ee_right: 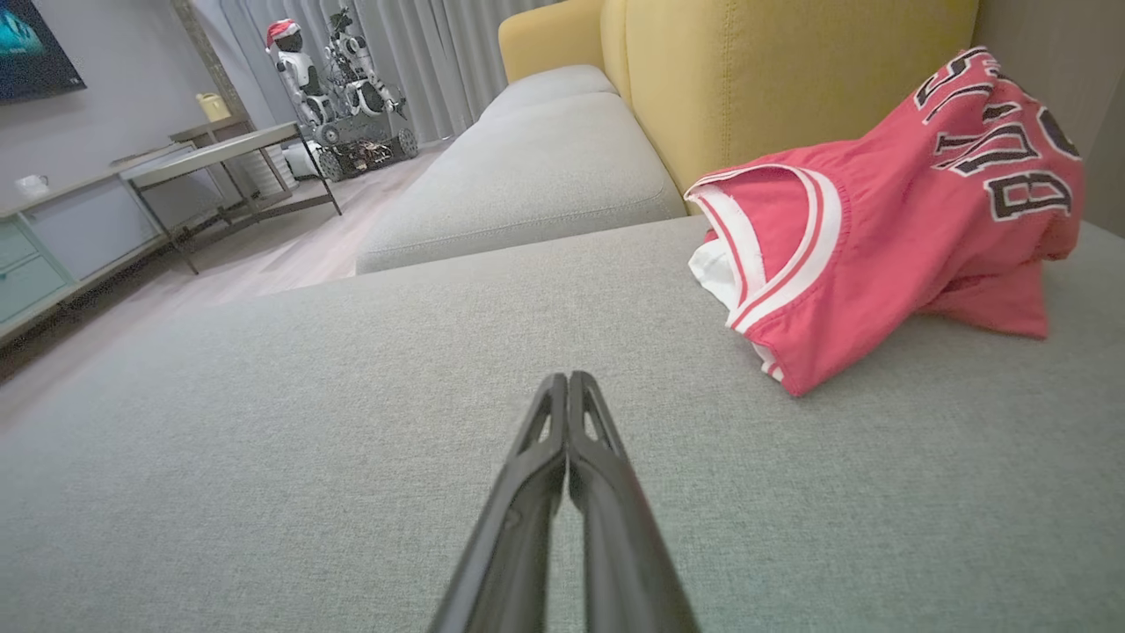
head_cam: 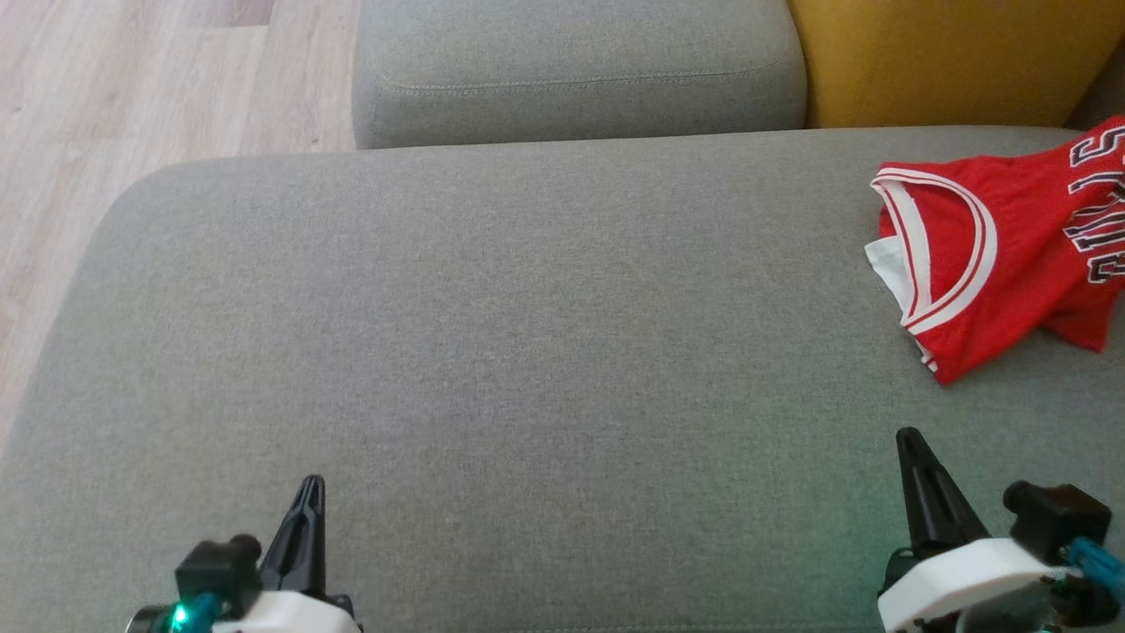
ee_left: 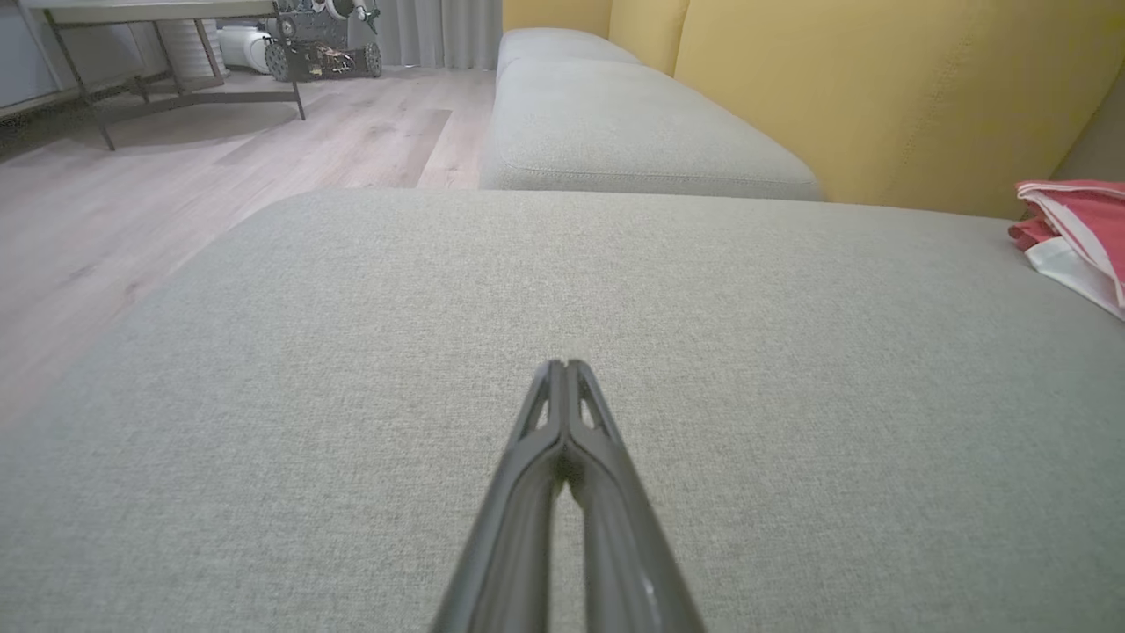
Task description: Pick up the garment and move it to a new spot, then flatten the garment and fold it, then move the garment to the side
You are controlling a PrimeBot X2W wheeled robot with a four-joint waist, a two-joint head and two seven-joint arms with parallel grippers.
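Red jersey (head_cam: 1002,255) lies rumpled at the right edge of the sofa seat (head_cam: 527,334). We find left hand (head_cam: 310,491) and right hand (head_cam: 909,442) both pressed together, empty, apart from it. Fits either awaiting pickup or already set aside; we cannot tell.

Left gripper (head_cam: 309,492) low, fingers pressed together — right gripper (head_cam: 910,444) likewise, empty.

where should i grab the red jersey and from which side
Probably the raised white-trimmed opening of the red jersey, approached from the near side by the right gripper: that banded edge stands up off the grey cushion and faces it.
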